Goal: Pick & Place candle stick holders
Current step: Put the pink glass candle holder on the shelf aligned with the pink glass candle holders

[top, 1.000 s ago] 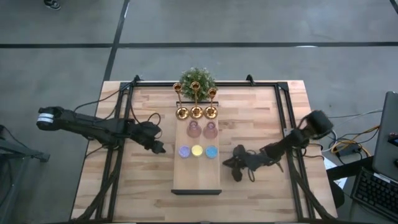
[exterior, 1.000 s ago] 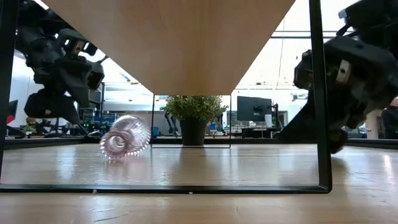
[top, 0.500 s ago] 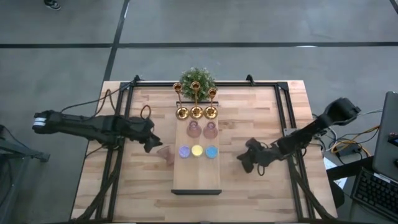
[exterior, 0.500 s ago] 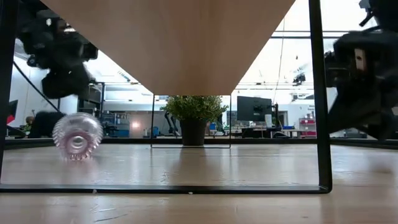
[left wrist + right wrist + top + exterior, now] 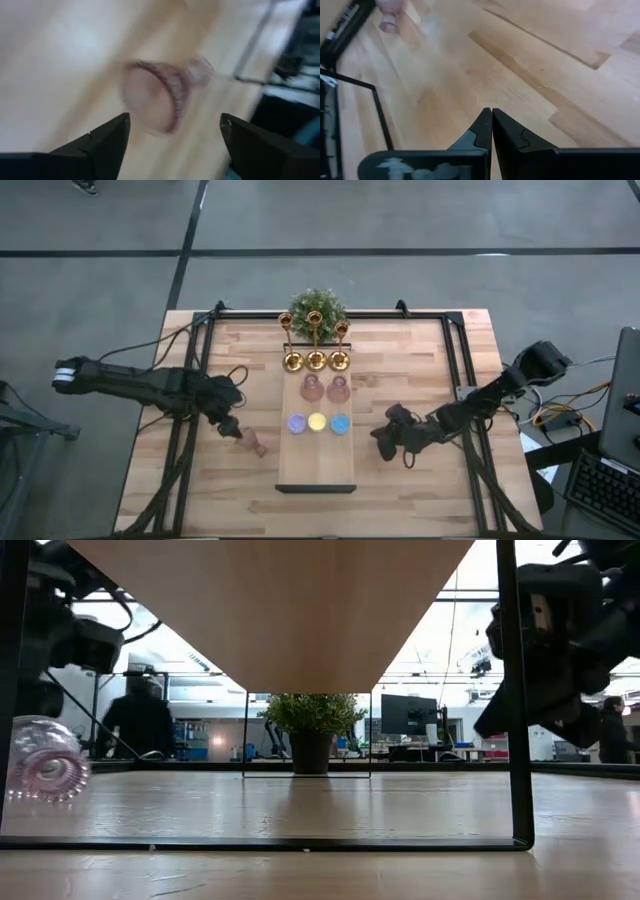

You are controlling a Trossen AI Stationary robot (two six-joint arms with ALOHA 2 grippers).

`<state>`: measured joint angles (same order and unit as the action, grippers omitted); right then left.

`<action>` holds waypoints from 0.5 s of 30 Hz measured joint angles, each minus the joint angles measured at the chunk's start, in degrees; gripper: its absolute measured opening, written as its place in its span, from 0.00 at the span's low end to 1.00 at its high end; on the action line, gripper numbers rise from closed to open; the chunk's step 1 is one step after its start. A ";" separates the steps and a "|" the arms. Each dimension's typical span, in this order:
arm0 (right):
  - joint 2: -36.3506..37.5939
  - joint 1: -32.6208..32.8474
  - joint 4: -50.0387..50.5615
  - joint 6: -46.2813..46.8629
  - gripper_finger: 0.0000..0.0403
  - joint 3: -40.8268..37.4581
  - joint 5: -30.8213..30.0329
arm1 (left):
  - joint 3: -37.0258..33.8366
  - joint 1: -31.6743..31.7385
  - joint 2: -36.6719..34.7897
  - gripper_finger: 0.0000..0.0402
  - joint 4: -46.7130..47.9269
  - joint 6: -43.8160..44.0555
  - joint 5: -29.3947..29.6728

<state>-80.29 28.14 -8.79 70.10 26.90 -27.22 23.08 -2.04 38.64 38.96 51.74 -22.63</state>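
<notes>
One pinkish glass holder [image 5: 258,446] lies on its side on the table, left of the raised wooden board [image 5: 316,465]. It also shows in the low view [image 5: 45,760] and in the left wrist view [image 5: 157,97]. My left gripper [image 5: 231,427] is open right beside it, and its fingers [image 5: 107,142] stand apart on either side without touching it. My right gripper [image 5: 384,444] is shut and empty, right of the board. On the board stand three gold holders [image 5: 315,360], two pink glass ones [image 5: 325,388], and the purple [image 5: 296,423], yellow [image 5: 317,422] and blue [image 5: 340,423] ones.
A bushy green plant [image 5: 316,308] stands at the board's far end. A black metal frame [image 5: 195,380] runs along both sides of the table, and the raised board's legs show in the low view [image 5: 512,690]. Bare tabletop lies on both sides of the board.
The pink glass holder, lying on its side, has rolled along the table from beside the board toward the near-left. My left gripper has drawn back toward the left edge and then followed it toward the near edge. My right gripper has shifted a little and stays shut.
</notes>
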 joint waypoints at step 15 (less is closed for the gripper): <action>-15.28 -0.02 0.03 -1.25 0.02 8.93 6.95 | -9.33 -10.32 1.18 0.59 -17.30 16.19 0.06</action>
<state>-95.57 28.12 -8.76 68.85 35.84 -20.27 13.75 -12.36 39.82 21.66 67.93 -22.57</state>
